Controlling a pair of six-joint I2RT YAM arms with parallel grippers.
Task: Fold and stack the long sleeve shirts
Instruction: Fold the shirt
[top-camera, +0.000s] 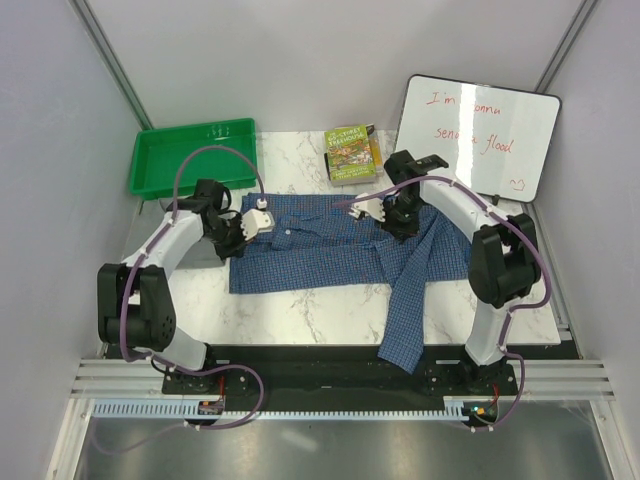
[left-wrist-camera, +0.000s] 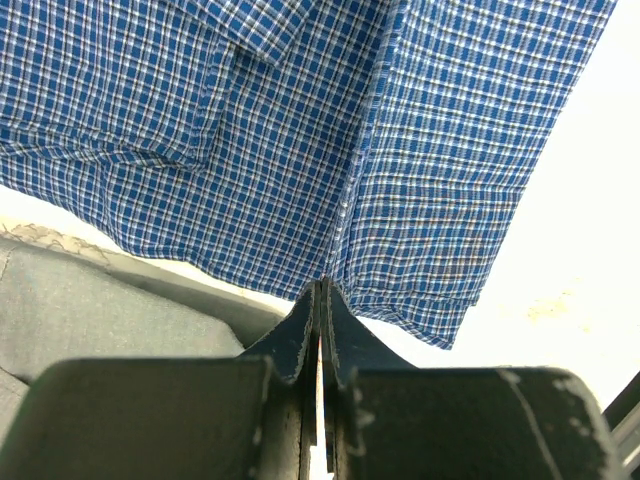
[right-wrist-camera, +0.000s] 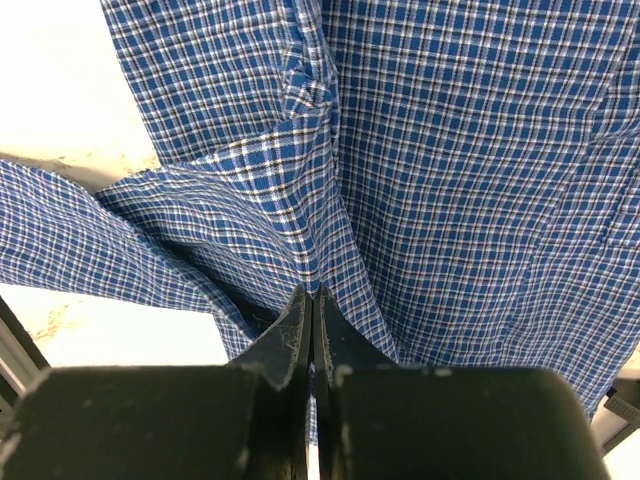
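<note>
The left fingers (left-wrist-camera: 295, 335) and right fingers (right-wrist-camera: 290, 335) each pinch the blue shirt (top-camera: 310, 255) (green tray (top-camera: 160, 155) stands apart).

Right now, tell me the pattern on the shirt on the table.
The shirt is blue with a fine white check; clearest in the right wrist view.

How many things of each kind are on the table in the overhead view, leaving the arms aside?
Shirts: 1, the blue checked shirt
Trays: 1, the green tray
Books: at least 2, the stacked books
Whiteboards: 1, the whiteboard with red writing
Grey fabric items: 1, the one under the left arm
Total: at least 6
</note>
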